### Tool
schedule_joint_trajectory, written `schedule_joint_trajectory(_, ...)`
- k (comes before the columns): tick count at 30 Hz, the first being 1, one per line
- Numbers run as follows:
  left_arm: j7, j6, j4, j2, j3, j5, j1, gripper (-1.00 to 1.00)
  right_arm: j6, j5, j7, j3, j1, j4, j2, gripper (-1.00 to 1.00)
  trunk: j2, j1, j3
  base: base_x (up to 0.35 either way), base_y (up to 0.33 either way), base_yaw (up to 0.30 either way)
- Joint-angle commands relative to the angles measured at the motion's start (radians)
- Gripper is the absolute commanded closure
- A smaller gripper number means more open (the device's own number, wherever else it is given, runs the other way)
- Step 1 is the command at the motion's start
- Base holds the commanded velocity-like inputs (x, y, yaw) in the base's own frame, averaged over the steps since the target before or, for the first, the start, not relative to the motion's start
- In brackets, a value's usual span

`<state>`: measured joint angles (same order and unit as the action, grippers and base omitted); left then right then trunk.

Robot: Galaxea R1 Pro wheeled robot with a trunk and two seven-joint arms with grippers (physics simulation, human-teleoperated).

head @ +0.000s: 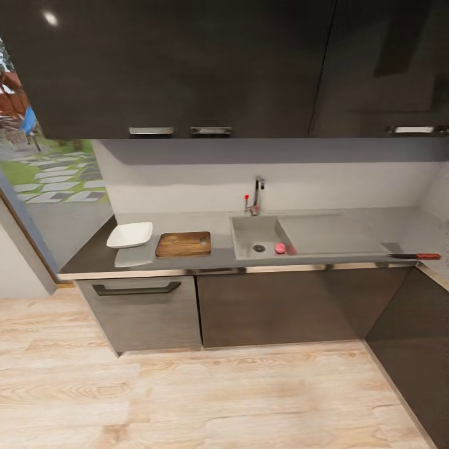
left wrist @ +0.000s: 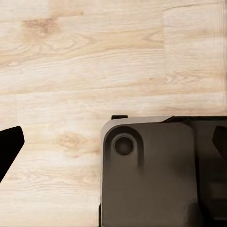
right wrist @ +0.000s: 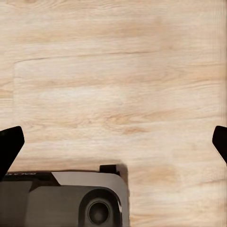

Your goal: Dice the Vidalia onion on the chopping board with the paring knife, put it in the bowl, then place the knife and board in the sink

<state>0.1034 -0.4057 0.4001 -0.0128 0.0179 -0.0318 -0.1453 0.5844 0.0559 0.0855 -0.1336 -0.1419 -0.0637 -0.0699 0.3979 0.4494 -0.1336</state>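
Approaching the sink (head: pixel 249 234), stop squarely before the onion (head: pixel 280 248); both claws, left (left wrist: pixel 113 142) and right (right wrist: pixel 113 142), hang wide open and empty.

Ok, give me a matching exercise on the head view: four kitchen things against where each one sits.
Things:
1. Vidalia onion
2. paring knife
3. bowl
4. chopping board

Places:
A. far left of the countertop
B. between the bowl and the sink
C. in the basin, beside the drain
D. countertop's far right end

Pairs: 1-C, 2-D, 3-A, 4-B
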Motion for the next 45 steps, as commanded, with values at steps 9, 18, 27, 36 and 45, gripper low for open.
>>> schedule_joint_trajectory(9, 0.007, -0.001, 0.002, 0.001, 0.002, -0.004, 0.000, -1.00, 0.002, 0.006, 0.006, -0.009, -0.001, 0.002, 0.001, -1.00, 0.002, 0.001, -0.002, 0.097, -0.287, 0.001)
schedule_joint_trajectory(18, 0.007, -0.001, 0.000, 0.000, 0.002, -0.004, 0.000, -1.00, 0.002, 0.007, 0.005, -0.009, -0.001, 0.002, 0.002, -1.00, 0.002, 0.001, -0.002, 0.210, -0.245, 0.000)
schedule_joint_trajectory(27, 0.007, -0.001, 0.000, 0.001, 0.002, -0.004, 0.000, -1.00, 0.002, 0.007, 0.005, -0.009, -0.001, 0.002, 0.002, -1.00, 0.002, 0.001, -0.002, 0.219, -0.241, 0.000)
schedule_joint_trajectory(36, 0.007, -0.001, 0.000, -0.001, 0.002, -0.004, 0.000, -1.00, 0.002, 0.007, 0.005, -0.009, -0.001, 0.002, 0.002, -1.00, 0.002, 0.001, -0.002, 0.146, -0.281, 0.000)
schedule_joint_trajectory(45, 0.007, -0.001, -0.001, 0.001, 0.002, -0.004, 0.000, -1.00, 0.002, 0.007, 0.005, -0.009, -0.001, 0.002, 0.002, -1.00, 0.002, 0.001, -0.002, 0.010, -0.237, 0.087)
